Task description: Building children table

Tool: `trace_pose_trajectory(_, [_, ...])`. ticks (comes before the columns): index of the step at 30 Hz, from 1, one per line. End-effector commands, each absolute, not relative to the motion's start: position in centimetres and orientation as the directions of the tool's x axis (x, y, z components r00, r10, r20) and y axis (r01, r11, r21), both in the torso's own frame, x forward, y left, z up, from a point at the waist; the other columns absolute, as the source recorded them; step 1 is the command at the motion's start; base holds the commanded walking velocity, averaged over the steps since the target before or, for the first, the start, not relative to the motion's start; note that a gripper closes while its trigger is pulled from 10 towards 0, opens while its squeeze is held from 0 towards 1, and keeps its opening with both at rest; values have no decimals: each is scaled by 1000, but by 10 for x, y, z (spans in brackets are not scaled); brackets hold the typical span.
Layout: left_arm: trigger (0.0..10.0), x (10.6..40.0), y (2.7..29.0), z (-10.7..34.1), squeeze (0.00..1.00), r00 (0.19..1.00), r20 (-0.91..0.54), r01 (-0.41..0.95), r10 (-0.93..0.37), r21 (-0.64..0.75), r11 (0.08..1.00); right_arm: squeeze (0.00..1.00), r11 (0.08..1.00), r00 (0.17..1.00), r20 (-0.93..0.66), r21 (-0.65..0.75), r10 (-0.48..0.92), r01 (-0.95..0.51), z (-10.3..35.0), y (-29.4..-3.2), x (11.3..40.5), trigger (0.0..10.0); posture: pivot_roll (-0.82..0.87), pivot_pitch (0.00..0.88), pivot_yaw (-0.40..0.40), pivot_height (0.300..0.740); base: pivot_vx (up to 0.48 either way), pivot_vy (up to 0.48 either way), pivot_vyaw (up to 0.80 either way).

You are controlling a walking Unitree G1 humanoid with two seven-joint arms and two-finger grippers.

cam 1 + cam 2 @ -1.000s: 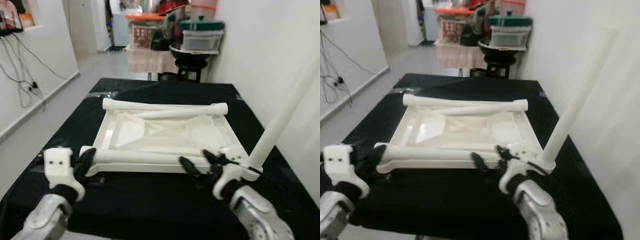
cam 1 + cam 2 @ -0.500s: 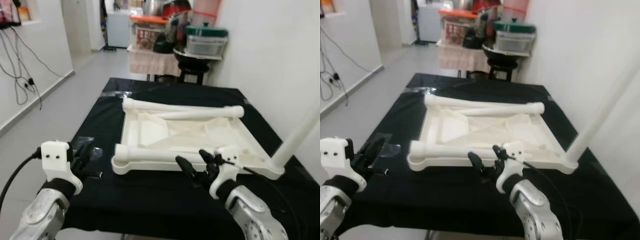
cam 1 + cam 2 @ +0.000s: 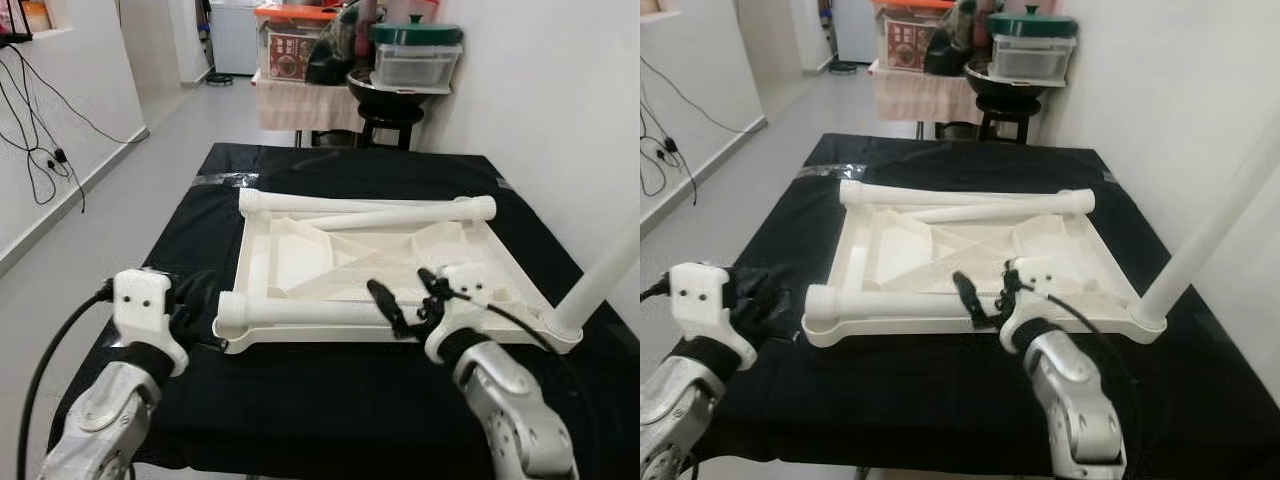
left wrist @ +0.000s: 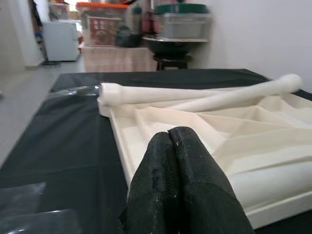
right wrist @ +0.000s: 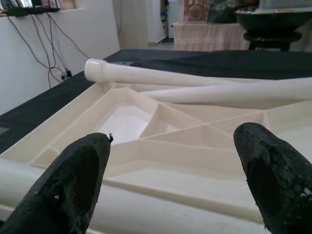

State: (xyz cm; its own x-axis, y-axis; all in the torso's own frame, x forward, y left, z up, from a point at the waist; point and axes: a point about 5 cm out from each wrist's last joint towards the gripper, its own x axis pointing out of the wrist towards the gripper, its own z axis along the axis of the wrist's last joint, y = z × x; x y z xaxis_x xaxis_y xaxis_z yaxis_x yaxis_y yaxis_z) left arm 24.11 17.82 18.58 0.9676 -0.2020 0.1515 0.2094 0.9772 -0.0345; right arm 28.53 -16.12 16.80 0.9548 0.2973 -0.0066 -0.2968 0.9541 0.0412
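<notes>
A cream plastic tabletop [image 3: 350, 262] lies upside down on the black-covered worktop [image 3: 330, 400], its ribbed underside facing up. One white leg [image 3: 600, 285] stands fitted in its near right corner, tilted up and outward. Three loose white legs lie on it: two [image 3: 365, 205] along the far edge, one [image 3: 300, 311] along the near edge.

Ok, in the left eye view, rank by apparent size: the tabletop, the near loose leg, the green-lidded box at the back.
1. Tabletop, clearly largest.
2. Near loose leg.
3. Green-lidded box, smallest, though it stands much farther from the camera, so its true size is unsure.
</notes>
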Motion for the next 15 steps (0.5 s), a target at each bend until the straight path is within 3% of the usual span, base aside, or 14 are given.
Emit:
trace_pose_trajectory(1, [10000,242,179,184,0,969,138,209,-205,-18,978,0,958,959,-12,30,285,-284,166,-163,287,10000,-73,0,-50,740,0,0,0])
trace_pose_trajectory(6, [10000,247,179,185,0,968,141,209,-205,-14,978,0,987,986,38,0,163,-163,167,-174,301,10000,-65,0,-54,740,0,0,0])
trace_pose_trajectory(15, [10000,250,171,191,0,960,168,234,-224,-39,972,0,979,979,26,13,203,-203,159,-170,294,10000,-86,0,-34,740,0,0,0])
